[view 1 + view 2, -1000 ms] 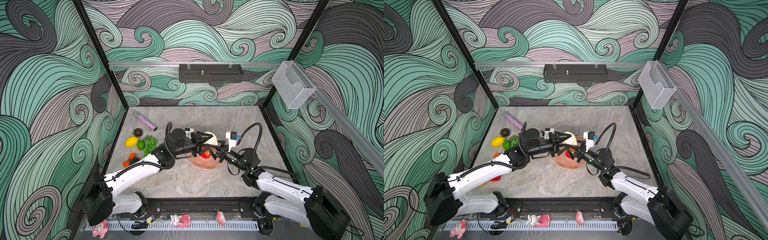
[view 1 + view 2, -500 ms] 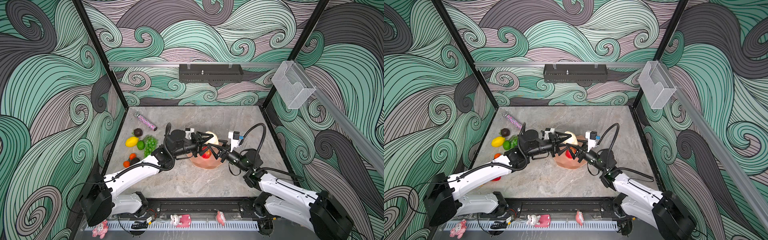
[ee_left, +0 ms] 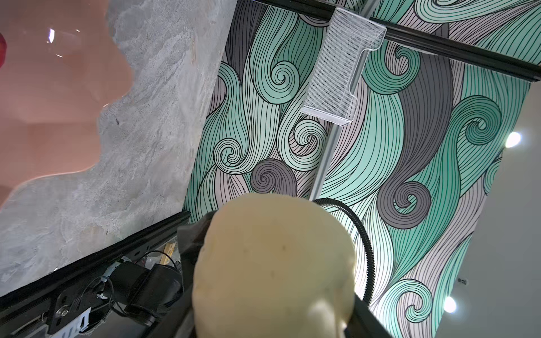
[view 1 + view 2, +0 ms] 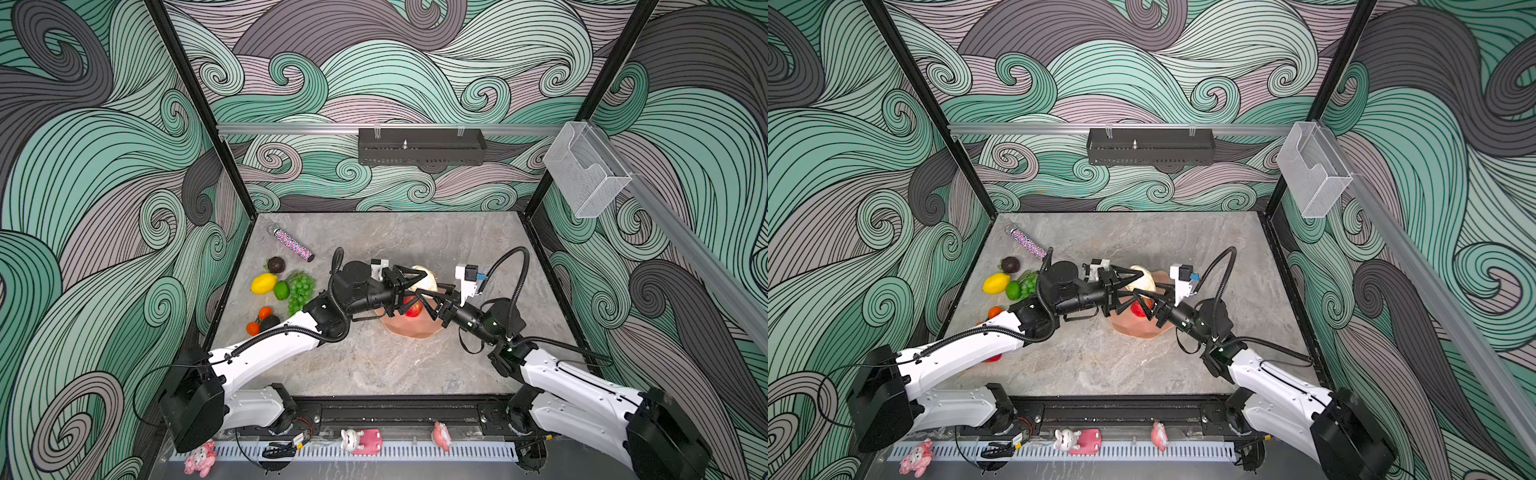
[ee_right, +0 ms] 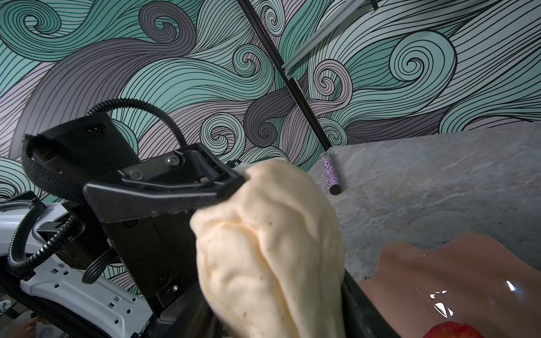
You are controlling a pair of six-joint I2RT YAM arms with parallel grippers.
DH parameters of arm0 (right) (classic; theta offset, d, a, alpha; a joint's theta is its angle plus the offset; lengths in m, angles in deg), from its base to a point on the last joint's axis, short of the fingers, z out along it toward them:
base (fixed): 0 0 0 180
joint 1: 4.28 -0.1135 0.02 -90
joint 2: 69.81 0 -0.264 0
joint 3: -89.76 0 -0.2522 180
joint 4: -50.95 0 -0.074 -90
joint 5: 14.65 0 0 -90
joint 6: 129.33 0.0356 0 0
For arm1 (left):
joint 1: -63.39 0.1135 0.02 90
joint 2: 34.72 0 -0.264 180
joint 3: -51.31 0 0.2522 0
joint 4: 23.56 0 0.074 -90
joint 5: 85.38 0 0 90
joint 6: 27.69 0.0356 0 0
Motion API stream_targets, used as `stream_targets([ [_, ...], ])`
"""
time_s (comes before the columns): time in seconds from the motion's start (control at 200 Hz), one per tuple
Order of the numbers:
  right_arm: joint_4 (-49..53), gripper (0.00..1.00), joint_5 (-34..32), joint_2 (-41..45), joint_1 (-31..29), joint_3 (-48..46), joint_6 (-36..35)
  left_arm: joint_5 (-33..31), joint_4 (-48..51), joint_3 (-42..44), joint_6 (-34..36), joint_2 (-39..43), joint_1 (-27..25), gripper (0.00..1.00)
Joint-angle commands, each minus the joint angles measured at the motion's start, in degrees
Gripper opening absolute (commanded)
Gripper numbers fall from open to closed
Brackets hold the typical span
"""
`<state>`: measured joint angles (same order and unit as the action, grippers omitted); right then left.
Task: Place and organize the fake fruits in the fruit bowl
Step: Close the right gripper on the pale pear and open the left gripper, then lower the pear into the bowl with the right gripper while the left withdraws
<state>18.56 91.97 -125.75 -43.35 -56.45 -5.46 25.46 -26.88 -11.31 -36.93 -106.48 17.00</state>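
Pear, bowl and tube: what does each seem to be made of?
Pear: likely soft foam or thin plastic, matte cream; its skin shows deep creases and dents. Bowl: probably hard plastic or glazed ceramic, glossy salmon-pink; sharp light reflections sit on it. Tube: core material unclear, coated in pink-purple glitter or rhinestones that sparkle.

The left arm [image 4: 270, 353] stretched in from the left and the right arm [image 4: 573, 382] from the right, both bent at the elbow with their black wrists pointing at each other. The left gripper [image 4: 415, 281] and the right gripper [image 4: 420, 296] were tip to tip in the middle, up in the air. Each had its 2 fingers partly apart, pressed on the same cream pear [image 4: 426, 283].
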Motion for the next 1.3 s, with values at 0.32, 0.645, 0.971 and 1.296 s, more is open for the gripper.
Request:
stream_targets([
  [0.32,22.58,0.43,-5.98,5.35,-0.22,4.76,-9.39,-4.27,18.21,-4.86,15.63,-0.24,1.19,0.86],
  [0.645,52.42,0.4,-11.88,3.9,-0.21,14.01,-20.17,-11.79,40.65,-8.64,41.44,5.16,9.2,0.91],
  [0.971,74.67,0.39,-15.39,-6.61,-0.22,24.05,-23.05,-34.75,48.47,-0.72,58.46,20.39,11.59,0.91],
  [1.296,82.34,0.38,-16.09,-9.65,-0.23,26.7,-21.43,-43.14,49.34,4.42,63.55,25.48,11.84,0.91],
])
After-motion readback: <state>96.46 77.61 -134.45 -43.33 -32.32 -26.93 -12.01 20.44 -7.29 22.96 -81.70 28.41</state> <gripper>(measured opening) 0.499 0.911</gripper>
